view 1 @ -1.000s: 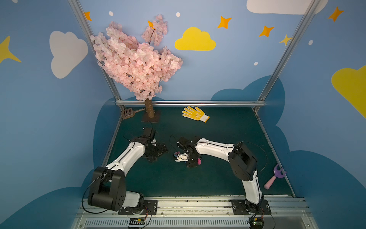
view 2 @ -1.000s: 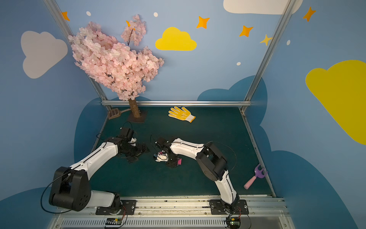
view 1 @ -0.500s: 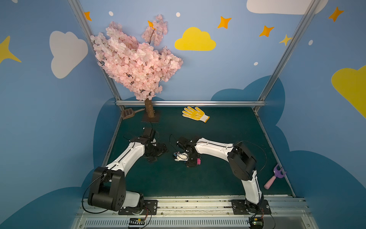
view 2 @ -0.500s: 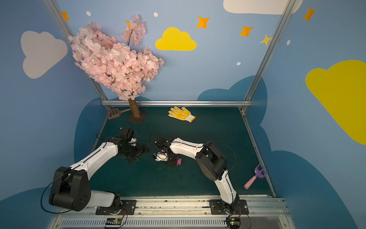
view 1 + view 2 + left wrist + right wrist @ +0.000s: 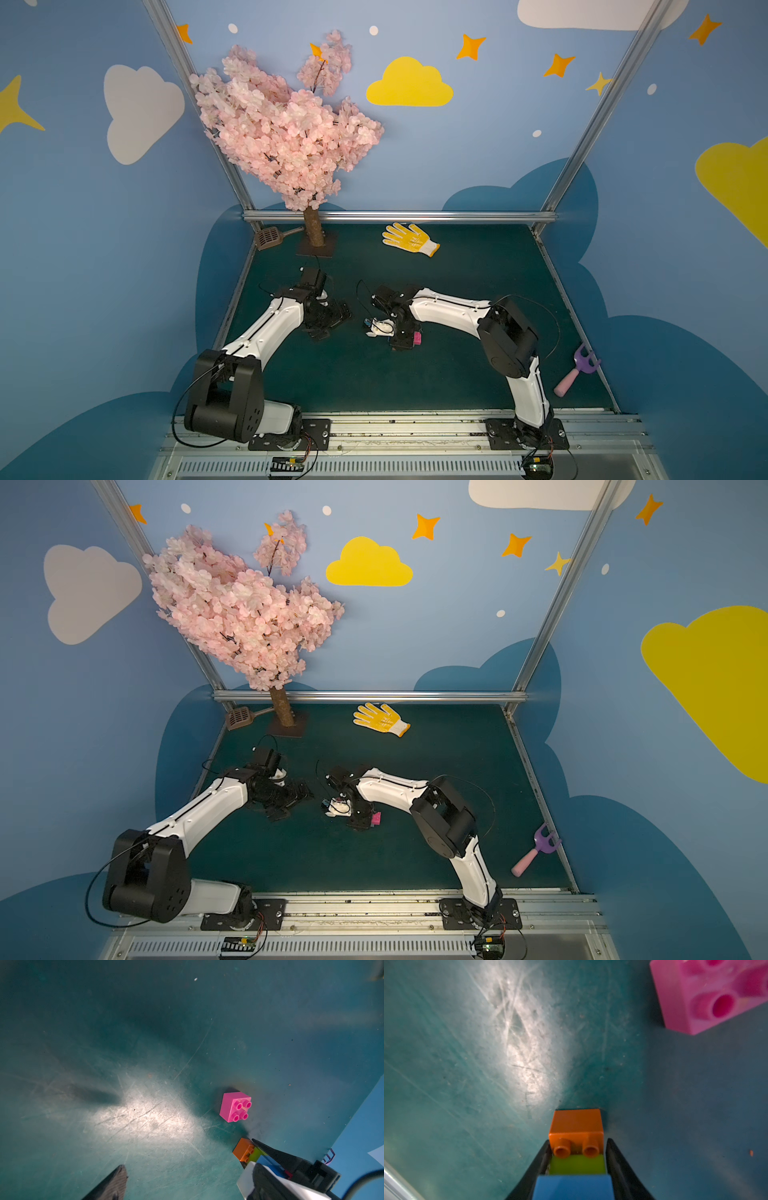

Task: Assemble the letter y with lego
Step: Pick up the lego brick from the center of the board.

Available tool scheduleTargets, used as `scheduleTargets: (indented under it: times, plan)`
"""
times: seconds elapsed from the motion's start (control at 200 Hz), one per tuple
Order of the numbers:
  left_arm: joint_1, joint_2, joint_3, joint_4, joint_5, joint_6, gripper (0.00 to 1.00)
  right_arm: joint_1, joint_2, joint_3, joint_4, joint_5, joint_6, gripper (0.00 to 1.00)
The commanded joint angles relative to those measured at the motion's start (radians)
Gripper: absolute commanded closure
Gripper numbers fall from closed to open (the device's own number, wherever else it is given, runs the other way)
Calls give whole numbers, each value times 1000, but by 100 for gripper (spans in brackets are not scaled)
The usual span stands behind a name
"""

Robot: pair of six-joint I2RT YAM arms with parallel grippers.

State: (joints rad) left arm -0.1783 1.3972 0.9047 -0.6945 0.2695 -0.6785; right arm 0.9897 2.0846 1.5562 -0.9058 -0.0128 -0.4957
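Two wrist views give me detail that both top views lack. In the right wrist view the right gripper (image 5: 578, 1142) stands narrow. Its jaws press against the sides of the joined bricks (image 5: 577, 1159): an orange brick (image 5: 576, 1124) at the tip, a lime green brick (image 5: 577, 1166) behind it, and a blue brick (image 5: 573, 1187) nearest the camera. The orange end touches the green mat (image 5: 446, 1064). A loose pink brick (image 5: 708, 997) lies near the stack but apart from it, studs toward the camera.

The left wrist view confirms that the pink brick (image 5: 234, 1106) is clear of the orange brick. There, a jaw of the right gripper covers part of the green and blue bricks. Of the left gripper (image 5: 331, 322), that view shows both fingers, one over bare mat and one in front of the right gripper.

In both top views the right gripper's body hides the joined bricks at mid-mat. Only the pink brick (image 5: 417, 338) shows, just right of that gripper. The left gripper stands wide and holds nothing, to the left of the right gripper and apart from it.

A yellow glove (image 5: 409, 240) lies at the far edge. A pink blossom tree (image 5: 286, 124) and a brown scoop (image 5: 270, 237) occupy the far left corner. A purple-and-pink toy fork (image 5: 577, 370) lies at the near right edge. All are well apart from the bricks.
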Motion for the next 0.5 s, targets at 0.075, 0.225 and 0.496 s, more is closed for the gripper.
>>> scheduleTargets:
  times: [0.075,0.225,0.496]
  plan:
    - [4,11,-4,-7,-1,12,6,-5,45,16,2,-32,9,57]
    - [3,13,-5,-7,-4,12,6,-5,47,19,2,-30,6,57]
    - [3,11,-10,-5,-2,11,6,-4,49,21,2,-33,12,58]
